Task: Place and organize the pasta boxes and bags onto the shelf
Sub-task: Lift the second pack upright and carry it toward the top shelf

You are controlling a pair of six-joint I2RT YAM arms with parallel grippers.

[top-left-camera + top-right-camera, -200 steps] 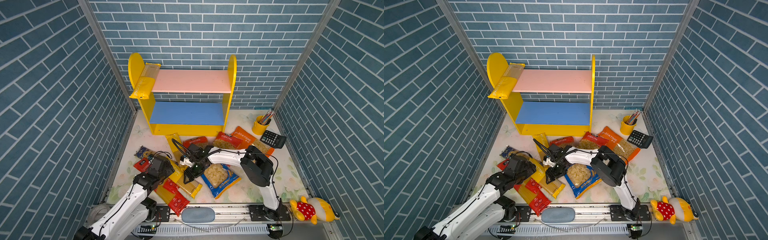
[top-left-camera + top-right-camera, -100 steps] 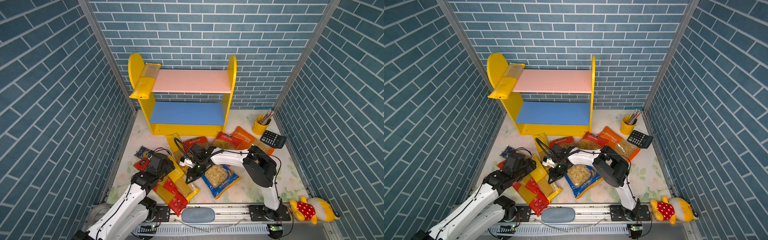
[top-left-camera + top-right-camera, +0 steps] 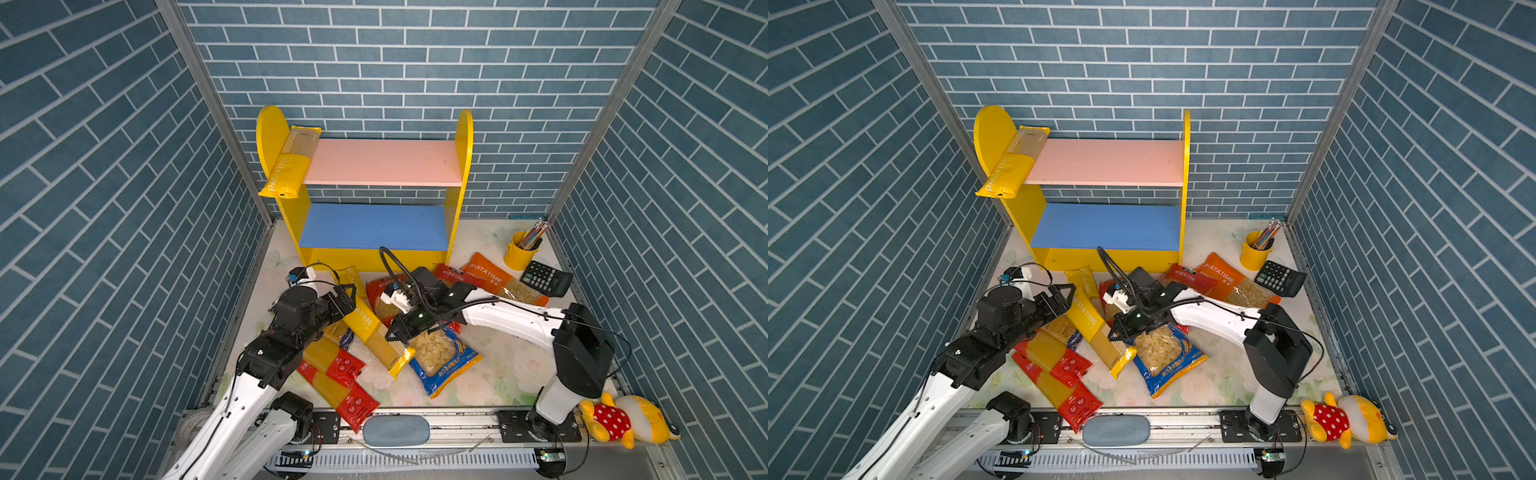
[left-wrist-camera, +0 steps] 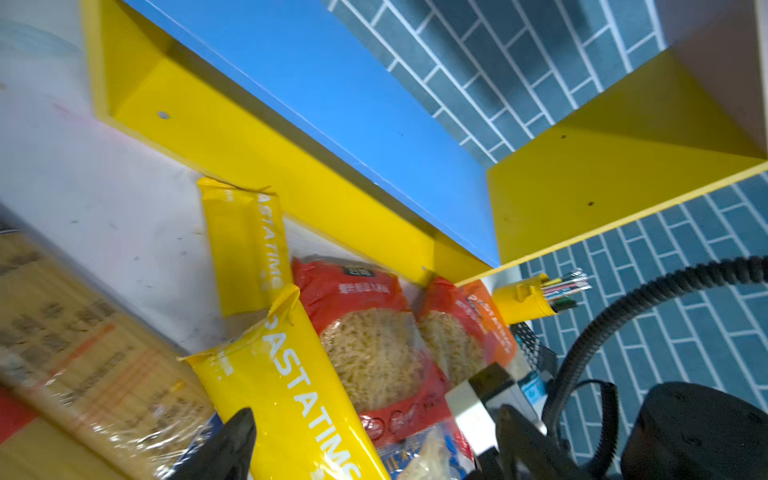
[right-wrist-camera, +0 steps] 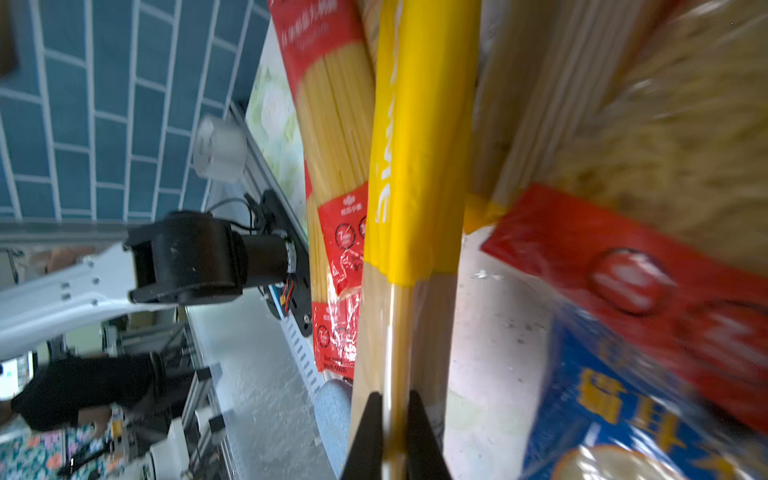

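**Yellow spaghetti pack: left claw wide, right claw pinching**

Left claw [image 3: 344,296] is standing wide w/ nothing held, straddling the printed end of the yellow spaghetti pack [image 3: 370,324]. The pack is held up slantwise above other packs mid-surface, in front of the shelf [image 3: 463,137]. Right claw [image 5: 392,399] is pinching its clear end, toward the front edge. Prob. light, stiff lengthwise, slippery film, brittle strands. Gripping nr mid-length is looking safer.
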